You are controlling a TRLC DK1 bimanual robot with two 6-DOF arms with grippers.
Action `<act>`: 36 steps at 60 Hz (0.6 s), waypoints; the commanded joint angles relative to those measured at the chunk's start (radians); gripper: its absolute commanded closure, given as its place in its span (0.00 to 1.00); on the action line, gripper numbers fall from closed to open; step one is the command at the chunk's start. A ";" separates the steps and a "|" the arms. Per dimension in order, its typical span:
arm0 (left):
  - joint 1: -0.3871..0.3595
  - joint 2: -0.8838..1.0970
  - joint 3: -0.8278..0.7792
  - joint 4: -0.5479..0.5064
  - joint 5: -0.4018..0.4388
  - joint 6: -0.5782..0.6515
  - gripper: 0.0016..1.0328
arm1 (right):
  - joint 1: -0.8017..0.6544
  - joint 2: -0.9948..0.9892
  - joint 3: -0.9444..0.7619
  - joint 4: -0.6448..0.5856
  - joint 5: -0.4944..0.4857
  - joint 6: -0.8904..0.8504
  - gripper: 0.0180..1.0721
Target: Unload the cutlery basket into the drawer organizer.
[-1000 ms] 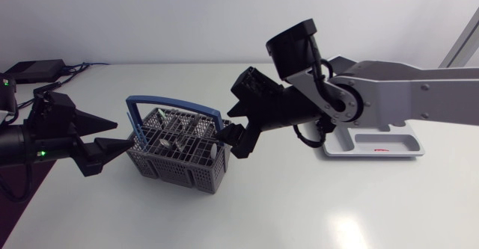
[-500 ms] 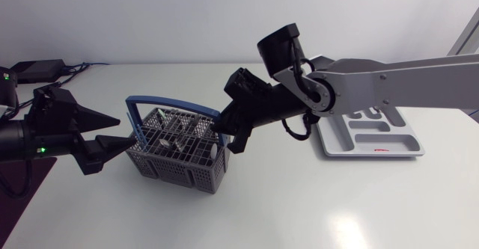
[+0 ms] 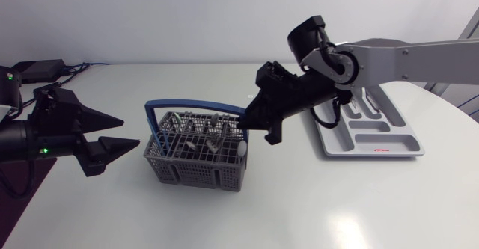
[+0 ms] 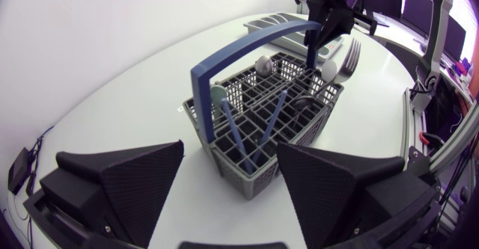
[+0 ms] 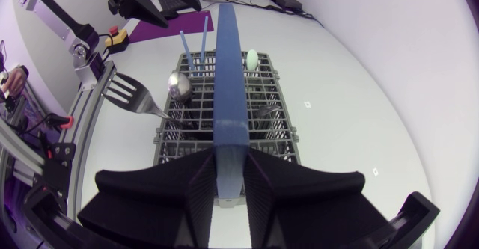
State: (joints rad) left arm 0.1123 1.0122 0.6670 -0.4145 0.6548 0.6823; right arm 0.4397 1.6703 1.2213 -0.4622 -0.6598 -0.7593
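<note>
White table (image 3: 352,204): basket handle (image 5: 227,62) pinched in right gripper (image 5: 229,163)

I see grey mesh basket (image 3: 196,163) upright on table, left of middle, blue hoop handle (image 3: 194,105) up. Inside: fork (image 5: 131,96), spoons (image 5: 178,84), two blue sticks (image 4: 243,140), all standing. White organizer (image 3: 374,138) lies flat, well apart on right.

Cutlery basket (image 3: 198,176) left of drawer organizer (image 3: 410,138)
</note>
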 commanded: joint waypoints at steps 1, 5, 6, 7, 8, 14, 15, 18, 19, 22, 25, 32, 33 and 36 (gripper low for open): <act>-0.013 -0.017 0.014 -0.009 0.016 0.029 0.12 | -0.078 0.011 0.032 -0.078 0.009 -0.141 0.91; -0.014 -0.021 0.011 -0.009 0.016 0.031 0.12 | -0.122 0.012 0.057 -0.122 0.002 -0.199 0.91; -0.016 -0.023 0.009 -0.009 0.016 0.031 0.12 | -0.133 0.016 0.061 -0.128 -0.003 -0.207 0.90; -0.016 -0.024 0.009 -0.009 0.016 0.031 0.12 | -0.148 0.017 0.070 -0.138 -0.006 -0.219 0.90; -0.017 -0.026 0.008 -0.009 0.016 0.033 0.12 | -0.159 0.023 0.078 -0.148 -0.011 -0.233 0.90; -0.037 -0.035 0.002 -0.009 0.016 0.033 0.12 | -0.183 0.039 0.103 -0.207 -0.023 -0.293 0.75; -0.039 -0.037 0.002 -0.010 0.016 0.033 0.12 | -0.185 0.037 0.101 -0.205 -0.023 -0.293 0.69; -0.045 -0.044 0.002 -0.014 0.016 0.033 0.12 | -0.185 0.022 0.090 -0.205 -0.023 -0.290 0.38; -0.049 -0.047 0.002 -0.014 0.016 0.031 0.12 | -0.185 0.014 0.087 -0.208 -0.023 -0.288 0.28; -0.059 -0.055 0.003 -0.017 0.016 0.029 0.12 | -0.185 -0.018 0.070 -0.208 -0.023 -0.285 0.12; -0.063 -0.063 0.003 -0.018 0.014 0.029 0.12 | -0.183 -0.055 0.050 -0.205 -0.021 -0.284 0.10; -0.088 -0.064 0.013 -0.021 0.014 0.029 0.12 | -0.182 -0.153 0.007 -0.196 -0.020 -0.258 0.09; -0.092 -0.064 0.014 -0.021 0.012 0.029 0.12 | -0.183 -0.169 0.000 -0.196 -0.020 -0.248 0.09; -0.109 -0.060 0.020 -0.018 0.008 0.028 0.12 | -0.182 -0.211 -0.017 -0.193 -0.020 -0.222 0.08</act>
State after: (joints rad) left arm 0.0269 0.9554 0.6670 -0.4225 0.6540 0.6857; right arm 0.2543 1.5368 1.2457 -0.6544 -0.6800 -0.9962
